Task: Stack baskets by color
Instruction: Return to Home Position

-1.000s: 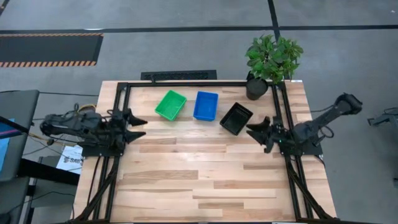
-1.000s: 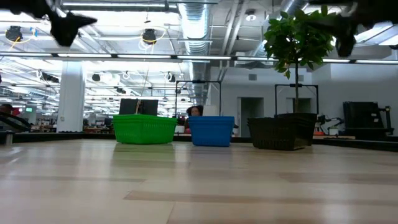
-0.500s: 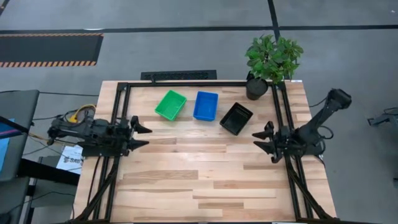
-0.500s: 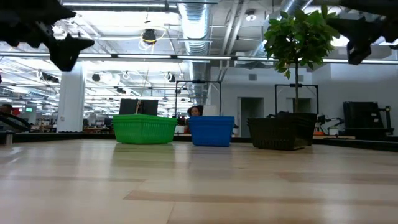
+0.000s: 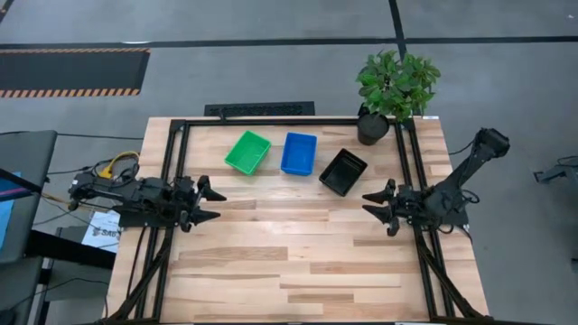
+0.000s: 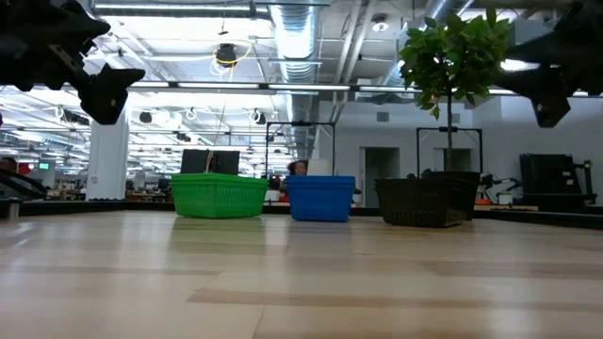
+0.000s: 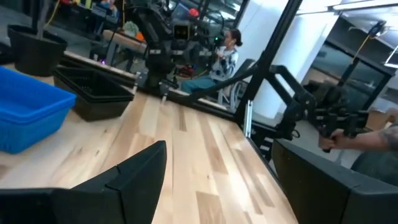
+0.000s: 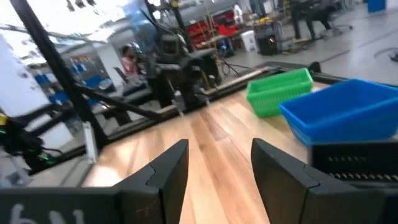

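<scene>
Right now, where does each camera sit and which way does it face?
High: overhead, straight down on table; both arms, left end effector and right end effector open.
Low: table-top height, facing green stack, blue stack, black stack; end effectors up top.
Left wrist: faces right arm past own fingers.
Right wrist: faces left arm past own fingers.
Shared: all show the blue stack.

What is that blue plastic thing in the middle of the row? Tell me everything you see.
A bright blue, shallow rectangular plastic basket with a rimmed edge, upright on the far part of the wooden table. Layered rims in the right wrist view suggest several nested together. It sits between a green basket and a black basket, touching neither; nothing grips it.
</scene>
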Action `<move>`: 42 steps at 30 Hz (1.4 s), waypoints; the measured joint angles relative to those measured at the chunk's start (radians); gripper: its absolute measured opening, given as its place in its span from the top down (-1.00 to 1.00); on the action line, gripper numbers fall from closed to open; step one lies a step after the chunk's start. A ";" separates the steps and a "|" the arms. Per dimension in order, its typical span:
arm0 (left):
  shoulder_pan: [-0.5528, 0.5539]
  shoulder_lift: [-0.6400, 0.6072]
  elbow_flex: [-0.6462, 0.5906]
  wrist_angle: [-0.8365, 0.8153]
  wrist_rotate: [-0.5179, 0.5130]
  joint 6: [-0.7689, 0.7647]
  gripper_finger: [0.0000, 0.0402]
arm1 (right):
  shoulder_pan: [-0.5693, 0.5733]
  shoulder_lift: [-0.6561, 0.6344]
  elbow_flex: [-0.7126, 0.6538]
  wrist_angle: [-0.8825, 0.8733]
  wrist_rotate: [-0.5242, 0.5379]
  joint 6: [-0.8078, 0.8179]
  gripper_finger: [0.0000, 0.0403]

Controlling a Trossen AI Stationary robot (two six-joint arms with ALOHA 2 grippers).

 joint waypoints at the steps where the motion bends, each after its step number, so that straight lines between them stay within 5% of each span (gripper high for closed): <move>1: 0.000 -0.001 0.000 0.002 0.001 -0.001 -0.39 | 0.000 0.000 0.000 -0.016 0.009 0.008 0.03; 11: 0.000 -0.002 -0.001 0.002 0.003 -0.010 -0.39 | 0.000 -0.001 -0.001 -0.111 0.029 0.124 0.02; 42: 0.000 -0.002 -0.003 0.002 0.000 -0.013 -0.39 | 0.000 0.000 -0.003 -0.112 0.027 0.127 0.02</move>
